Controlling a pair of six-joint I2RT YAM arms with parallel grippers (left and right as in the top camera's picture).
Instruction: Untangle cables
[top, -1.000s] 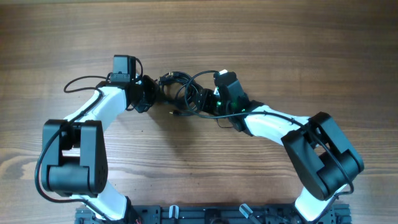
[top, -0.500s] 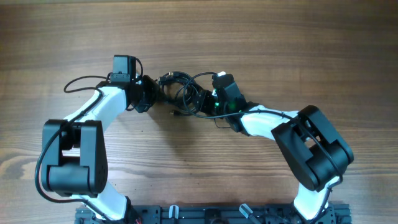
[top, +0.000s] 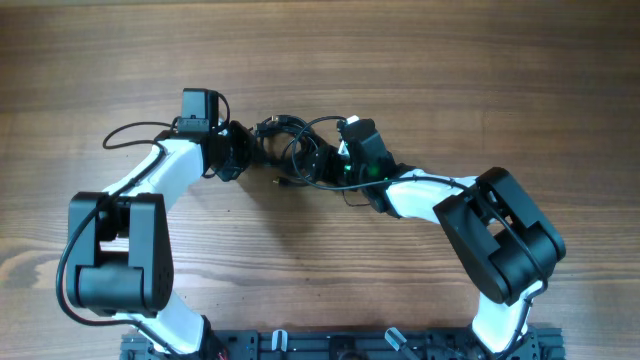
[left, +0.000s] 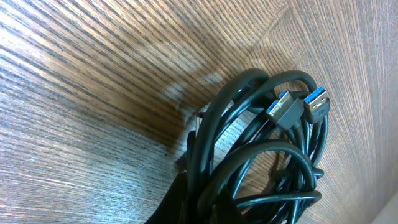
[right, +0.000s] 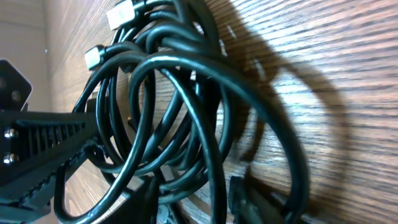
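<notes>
The cables (top: 290, 150) lie in one knotted bundle on the table (top: 450, 60), near its middle, between the two grippers. The left gripper (top: 243, 150) is clenched at the bundle's left edge. Its wrist view shows the cords running down into the dark jaws, so it seems to pinch a strand or two, though the contact itself sits at the frame's edge. The right gripper (right: 196, 190) is released: its jaws stand apart at the bundle's right side, with a loop or two passing through the gap and none clamped.

These cords look light and limp, yet springy enough to keep their coiled shape. The smooth jacket is likely slippery, so a loose pinch would let a strand slide. Because the loops cross over and through each other, a pull on one strand would probably drag the whole bundle unless the other side is pinned.

The plugs (left: 292, 106) are the only rigid parts. Two with blue tongues lie side by side on top of the loops. They would catch on any loop they are drawn through.

The best hold, I judge, is on one cord just behind its plug, so that end can be led back out through the loops. An outer loop standing free of the rest would also serve. Grabbing several strands at once would only tighten the knot.
</notes>
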